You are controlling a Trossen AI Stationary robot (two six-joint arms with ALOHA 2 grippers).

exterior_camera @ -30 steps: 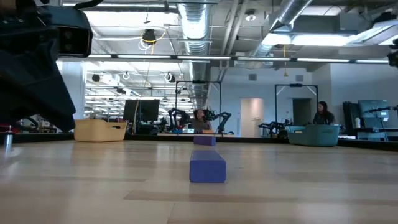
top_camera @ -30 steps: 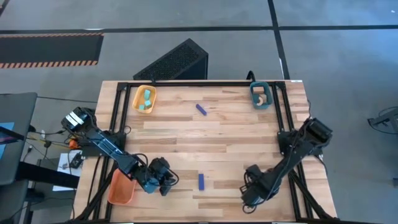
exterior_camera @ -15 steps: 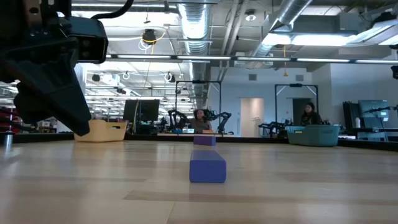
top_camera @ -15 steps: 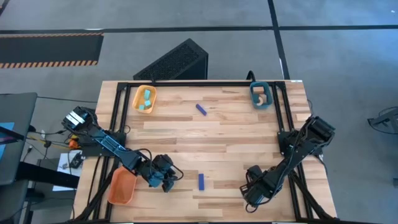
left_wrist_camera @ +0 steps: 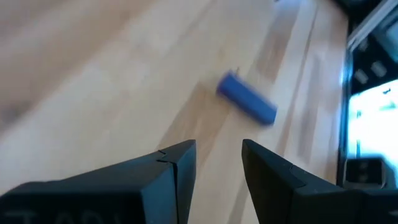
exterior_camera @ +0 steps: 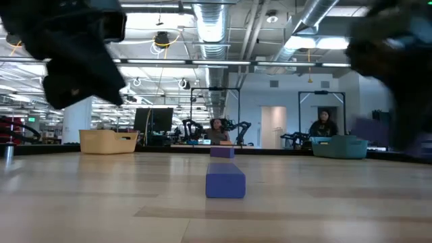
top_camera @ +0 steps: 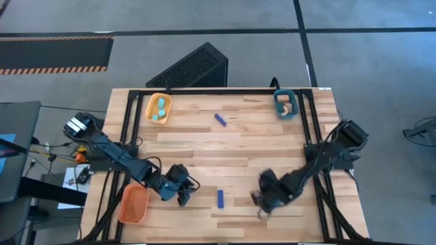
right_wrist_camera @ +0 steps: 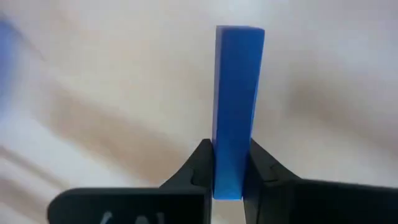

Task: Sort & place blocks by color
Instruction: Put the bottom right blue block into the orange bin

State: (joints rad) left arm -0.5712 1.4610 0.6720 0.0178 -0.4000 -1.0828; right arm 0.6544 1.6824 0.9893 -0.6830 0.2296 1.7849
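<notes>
The right gripper point(right_wrist_camera: 229, 180) pinches a blue block point(right_wrist_camera: 237, 106) between its fingers, over the front of the table point(top_camera: 259, 146). The left gripper point(left_wrist_camera: 217, 165) hangs low near the front left, its fingers a little apart and holding nothing. Another blue block point(top_camera: 221, 198) lies on the wood between the two grippers. A third blue block point(top_camera: 220, 119) lies farther back. Cyan blocks point(top_camera: 159, 109) sit in the yellow tray point(top_camera: 148, 103). A tan block point(top_camera: 287, 107) sits in the teal tray point(top_camera: 278, 99). The orange tray point(top_camera: 133, 205) is beside the left gripper.
</notes>
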